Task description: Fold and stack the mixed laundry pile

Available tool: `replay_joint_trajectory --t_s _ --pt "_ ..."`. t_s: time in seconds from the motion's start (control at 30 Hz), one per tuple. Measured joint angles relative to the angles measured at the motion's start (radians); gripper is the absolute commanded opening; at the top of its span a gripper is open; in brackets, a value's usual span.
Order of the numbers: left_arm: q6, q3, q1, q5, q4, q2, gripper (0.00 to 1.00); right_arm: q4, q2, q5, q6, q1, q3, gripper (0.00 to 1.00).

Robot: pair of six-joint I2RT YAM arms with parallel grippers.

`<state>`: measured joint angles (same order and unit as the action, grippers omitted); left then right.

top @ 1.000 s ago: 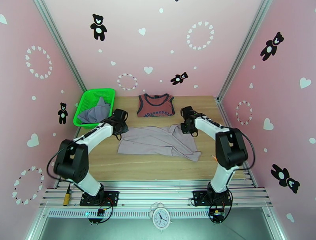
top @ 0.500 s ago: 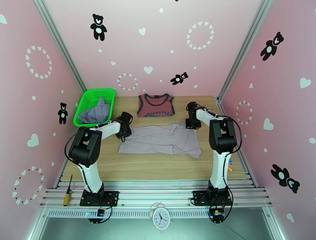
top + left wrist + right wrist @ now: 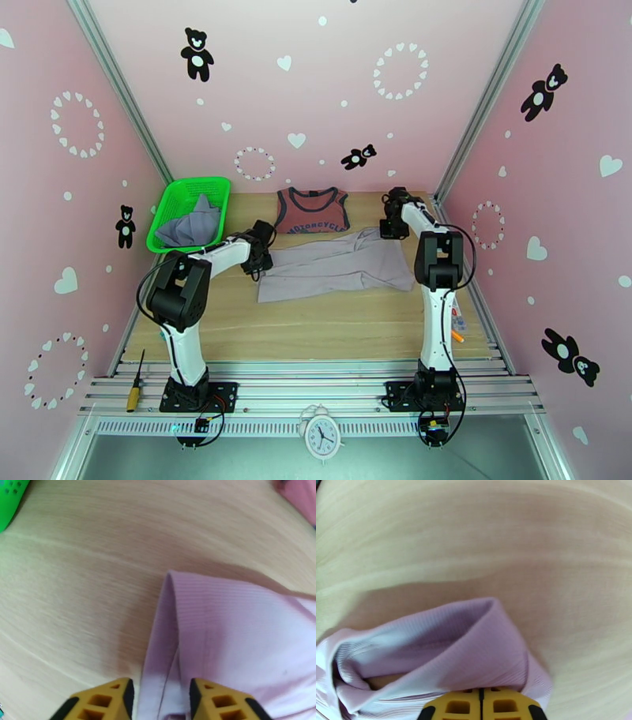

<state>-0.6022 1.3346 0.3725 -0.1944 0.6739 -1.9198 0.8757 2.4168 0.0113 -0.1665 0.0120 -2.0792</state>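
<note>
Lying across the middle of the light wooden counter (image 3: 316, 339), the pale mauve-beige ribbed cloth garment (image 3: 336, 268) spans from one tool to the other. At its left end the left tool (image 3: 160, 691) stands partly open, its jaws astride the hem without pinching it. Farther back, the right tool (image 3: 480, 697) is closed, pinching a bunched fold. By the far edge lies the brick-red tank top (image 3: 312, 211). In the far left corner, a green plastic mesh basket (image 3: 183, 193) holds a grey-lavender shirt (image 3: 189, 227).
</note>
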Motion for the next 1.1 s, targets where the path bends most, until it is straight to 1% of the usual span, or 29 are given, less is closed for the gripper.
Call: replay_joint_trajectory --t_s 0.07,0.17,0.27,0.37,0.43,0.5,0.6,0.67,0.7,0.8,0.9,1.07,1.1 --pt "0.005 0.045 0.0 -0.003 0.039 0.03 0.52 0.009 -0.009 0.014 0.016 0.0 -0.006 0.29" --pt "0.02 0.117 0.0 -0.024 0.096 0.098 0.57 0.012 -0.068 0.034 0.032 0.001 0.051 0.35" --pt "0.041 0.174 -0.004 -0.038 0.132 0.161 0.6 0.019 -0.202 0.043 0.035 0.014 0.178 0.39" --pt "0.064 0.199 -0.014 -0.029 0.142 0.174 0.6 0.019 -0.389 0.03 0.019 0.077 0.315 0.43" --pt "0.081 0.2 -0.031 -0.01 0.142 0.153 0.6 0.018 -0.518 0.006 -0.004 0.175 0.396 0.45" --pt "0.098 0.2 -0.053 0.018 0.134 0.109 0.6 0.008 -0.623 -0.014 -0.046 0.33 0.455 0.47" --pt "0.125 0.209 -0.082 0.066 0.118 0.023 0.61 -0.014 -0.677 -0.034 -0.134 0.581 0.495 0.51" --pt "0.143 0.222 -0.096 0.096 0.103 -0.037 0.61 -0.026 -0.66 -0.051 -0.195 0.729 0.499 0.53" --pt "0.153 0.232 -0.101 0.11 0.096 -0.068 0.61 -0.033 -0.642 -0.063 -0.221 0.787 0.497 0.54" --pt "0.173 0.265 -0.105 0.147 0.081 -0.145 0.61 -0.036 -0.534 -0.106 -0.294 0.925 0.436 0.55" --pt "0.187 0.284 -0.105 0.181 0.053 -0.206 0.61 -0.039 -0.383 -0.14 -0.343 1.002 0.32 0.55" --pt "0.195 0.276 -0.105 0.215 0.02 -0.242 0.6 -0.03 -0.164 -0.164 -0.381 1.059 0.123 0.55" --pt "0.196 0.271 -0.105 0.216 0.008 -0.242 0.58 -0.024 -0.127 -0.167 -0.386 1.065 0.085 0.55"
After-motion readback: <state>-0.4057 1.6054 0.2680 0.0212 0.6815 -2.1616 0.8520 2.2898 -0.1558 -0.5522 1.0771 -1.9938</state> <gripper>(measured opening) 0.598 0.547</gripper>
